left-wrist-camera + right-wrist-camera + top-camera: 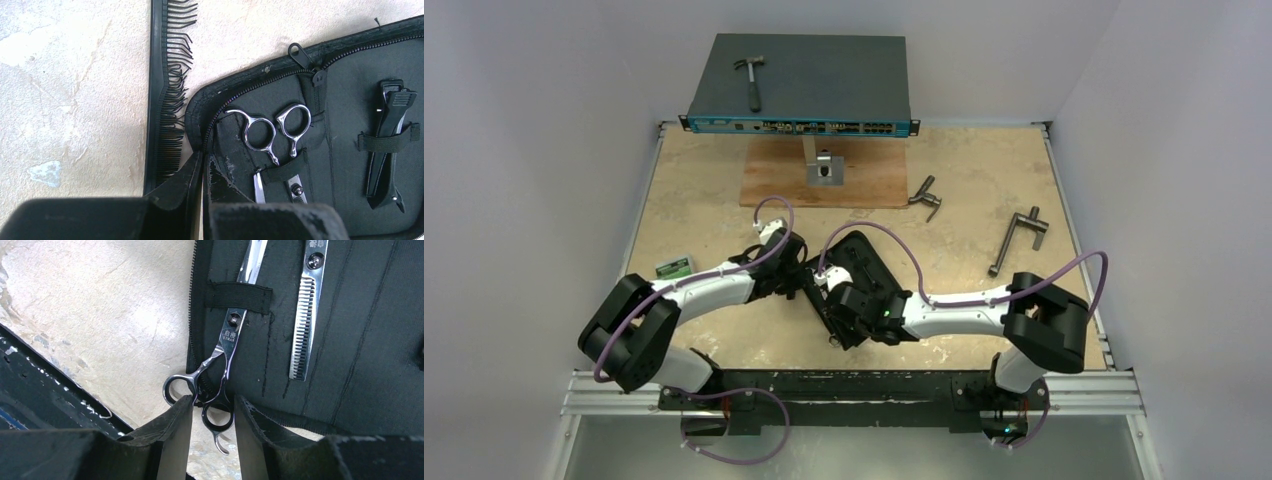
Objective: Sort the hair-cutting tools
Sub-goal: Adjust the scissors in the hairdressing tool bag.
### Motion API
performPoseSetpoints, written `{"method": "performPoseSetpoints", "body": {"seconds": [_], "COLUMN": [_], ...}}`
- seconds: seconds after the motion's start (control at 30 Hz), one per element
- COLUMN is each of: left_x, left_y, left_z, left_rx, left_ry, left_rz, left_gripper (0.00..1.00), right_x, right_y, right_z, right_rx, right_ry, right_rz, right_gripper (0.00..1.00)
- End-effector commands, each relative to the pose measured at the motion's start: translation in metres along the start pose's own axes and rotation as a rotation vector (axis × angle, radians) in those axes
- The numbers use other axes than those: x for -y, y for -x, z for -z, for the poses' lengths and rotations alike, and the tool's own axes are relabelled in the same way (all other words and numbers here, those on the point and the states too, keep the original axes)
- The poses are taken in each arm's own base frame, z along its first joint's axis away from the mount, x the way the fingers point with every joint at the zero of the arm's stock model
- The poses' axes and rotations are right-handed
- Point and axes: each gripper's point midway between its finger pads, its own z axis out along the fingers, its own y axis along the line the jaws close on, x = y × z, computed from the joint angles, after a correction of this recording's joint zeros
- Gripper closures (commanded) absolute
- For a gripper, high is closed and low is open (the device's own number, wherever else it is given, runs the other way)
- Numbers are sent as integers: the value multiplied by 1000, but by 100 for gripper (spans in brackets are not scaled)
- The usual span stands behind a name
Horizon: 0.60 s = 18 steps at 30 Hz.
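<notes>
An open black zip case (871,262) lies mid-table. In the left wrist view it holds silver-handled thinning scissors (272,132) under a strap and a black hair clip (387,145) under another. The black comb (162,90) lies on the table beside the case's rim (235,85). My left gripper (202,165) is shut on that rim. In the right wrist view the second scissors (227,347) sit under an elastic strap (240,295), next to the thinning blade (302,330). My right gripper (214,402) is open, one finger ring (218,416) between its fingers.
A hammer (751,80) lies on a blue-grey network switch (824,70) at the back. Two grey T-handled tools (926,197) (1016,240) lie to the right. A wooden board (864,180) carries a metal bracket (826,170). A green card (672,267) lies left.
</notes>
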Motion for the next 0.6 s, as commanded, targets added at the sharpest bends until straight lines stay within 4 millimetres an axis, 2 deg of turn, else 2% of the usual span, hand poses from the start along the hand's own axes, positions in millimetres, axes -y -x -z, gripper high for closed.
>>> {"method": "performPoseSetpoints", "body": {"seconds": [0.0, 0.17, 0.4, 0.57], "left_x": [5, 4, 4, 3], "left_y": [-7, -7, -6, -6], "left_z": [2, 3, 4, 4], "left_rx": [-24, -21, -18, -15], "left_ry": [-39, -37, -39, -37], "left_rz": [23, 25, 28, 29], "left_gripper": [100, 100, 100, 100], "right_x": [-7, -8, -8, -21], "right_y": [16, 25, 26, 28], "right_z": [2, 14, 21, 27], "right_rx": [40, 78, 84, 72], "right_ry": [-7, 0, -10, 38], "right_rz": [-29, -45, -49, -33], "right_gripper": [65, 63, 63, 64]}}
